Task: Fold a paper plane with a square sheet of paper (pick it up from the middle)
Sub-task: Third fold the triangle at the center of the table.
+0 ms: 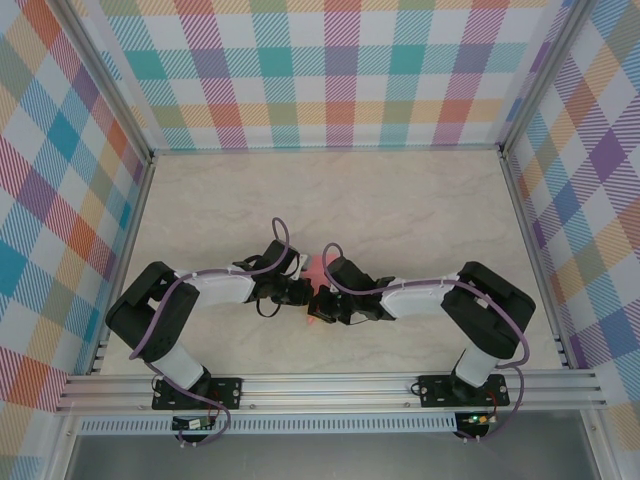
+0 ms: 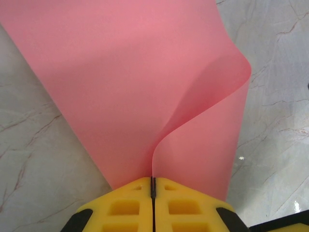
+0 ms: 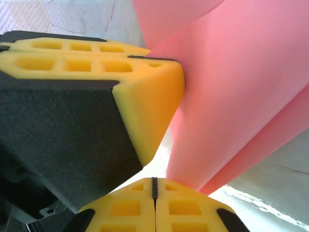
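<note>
The paper plane (image 2: 145,82) is thin salmon-pink paper, matt and very smooth, with a soft sheen where it bends. The left fingers (image 2: 125,210) are of a yellow material, maybe moulded plastic or dense foam, matt, with square hollows. The right fingers (image 3: 125,210) look the same. In the right wrist view one yellow finger carries a black layer (image 3: 58,130) with a fine, grainy, rough surface. The table (image 2: 275,96) has a pale marble pattern and is smooth and slightly glossy. The frame rails (image 1: 330,385) are silver ribbed metal. The walls (image 1: 330,70) carry a matt checked print.
</note>
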Robot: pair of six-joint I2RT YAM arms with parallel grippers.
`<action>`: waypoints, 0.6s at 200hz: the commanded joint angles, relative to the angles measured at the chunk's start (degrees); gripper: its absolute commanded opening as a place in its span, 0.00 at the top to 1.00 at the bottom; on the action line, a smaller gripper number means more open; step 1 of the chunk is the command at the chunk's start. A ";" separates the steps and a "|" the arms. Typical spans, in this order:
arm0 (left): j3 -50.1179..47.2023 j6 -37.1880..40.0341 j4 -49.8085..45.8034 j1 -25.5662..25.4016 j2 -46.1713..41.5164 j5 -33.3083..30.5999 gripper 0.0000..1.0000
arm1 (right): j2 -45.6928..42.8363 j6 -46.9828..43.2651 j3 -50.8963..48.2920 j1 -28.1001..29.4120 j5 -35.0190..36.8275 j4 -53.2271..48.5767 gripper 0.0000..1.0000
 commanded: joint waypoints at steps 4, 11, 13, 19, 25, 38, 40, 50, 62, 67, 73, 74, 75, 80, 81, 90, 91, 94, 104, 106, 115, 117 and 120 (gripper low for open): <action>-1.63 0.41 -4.12 0.50 1.16 -0.55 0.94 | 1.64 0.69 -0.49 0.08 0.18 1.91 0.95; -1.63 0.49 -4.14 0.50 1.15 -0.45 0.94 | 1.89 0.83 -0.64 0.07 0.00 2.21 0.95; -1.56 0.45 -4.19 0.50 1.11 -0.45 0.94 | 1.89 0.87 -0.70 0.08 -0.06 2.34 0.95; -1.54 0.49 -4.12 0.50 1.16 -0.45 0.94 | 2.05 0.96 -0.92 0.09 -0.08 2.59 0.95; -1.53 0.46 -4.20 0.50 1.24 -0.45 0.94 | 2.26 0.97 -0.98 0.08 -0.02 2.76 0.94; -1.53 0.56 -4.20 0.50 1.42 -0.29 0.94 | 2.77 0.98 -0.96 0.08 -0.24 3.13 0.94; -1.53 0.58 -4.18 0.50 1.42 -0.28 0.94 | 2.88 1.03 -1.00 0.08 -0.34 3.23 0.95; -1.55 0.56 -4.20 0.50 1.51 -0.41 0.94 | 3.28 1.21 -1.06 0.08 -0.66 4.04 0.95; -1.72 0.42 -3.96 0.50 1.51 -0.40 0.94 | 3.63 1.05 -0.93 0.08 -0.72 4.17 0.94; -1.79 0.41 -3.95 0.50 1.56 -0.47 0.94 | 3.77 1.00 -0.85 0.08 -0.69 4.09 0.95; -1.74 0.41 -4.03 0.50 1.67 -0.47 0.94 | 3.86 0.97 -0.92 0.05 -0.60 4.04 0.94; -1.72 0.41 -4.03 0.50 1.68 -0.46 0.94 | 3.96 0.92 -0.88 0.07 -0.62 4.11 0.94; -1.67 0.41 -4.07 0.50 1.68 -0.46 0.94 | 4.01 0.99 -0.91 0.07 -0.58 4.14 0.94; -1.64 0.57 -4.12 0.50 1.77 -0.60 0.94 | 4.13 1.00 -0.86 0.08 -0.57 4.04 0.94; -1.63 0.58 -4.16 0.50 1.77 -0.57 0.94 | 4.14 1.03 -0.89 0.08 -0.60 4.02 0.94; -1.54 0.57 -4.20 0.50 1.79 -0.54 0.94 | 4.19 1.14 -1.16 0.08 -0.52 4.07 0.94; -1.63 0.53 -4.20 0.50 1.78 -0.54 0.94 | 4.17 1.14 -1.22 0.08 -0.49 4.04 0.94; -1.66 0.55 -4.22 0.50 1.73 -0.66 0.94 | 4.16 1.14 -1.32 0.08 -0.45 4.16 0.94; -1.62 0.67 -4.20 0.50 1.78 -0.61 0.94 | 4.16 1.20 -1.54 0.06 -0.25 3.92 0.94; -1.58 0.67 -4.20 0.50 1.84 -0.62 0.94 | 4.19 1.22 -1.61 0.08 -0.19 3.85 0.94; -1.47 0.88 -4.43 0.54 1.95 -0.63 0.94 | 4.29 1.21 -1.76 0.08 -0.06 3.64 0.94; -1.52 0.90 -4.43 0.51 1.91 -0.63 0.94 | 4.27 1.22 -1.86 0.08 -0.03 3.67 0.94; -1.50 0.92 -4.47 0.50 2.02 -0.71 0.94 | 4.35 1.23 -1.95 0.08 -0.02 3.75 0.94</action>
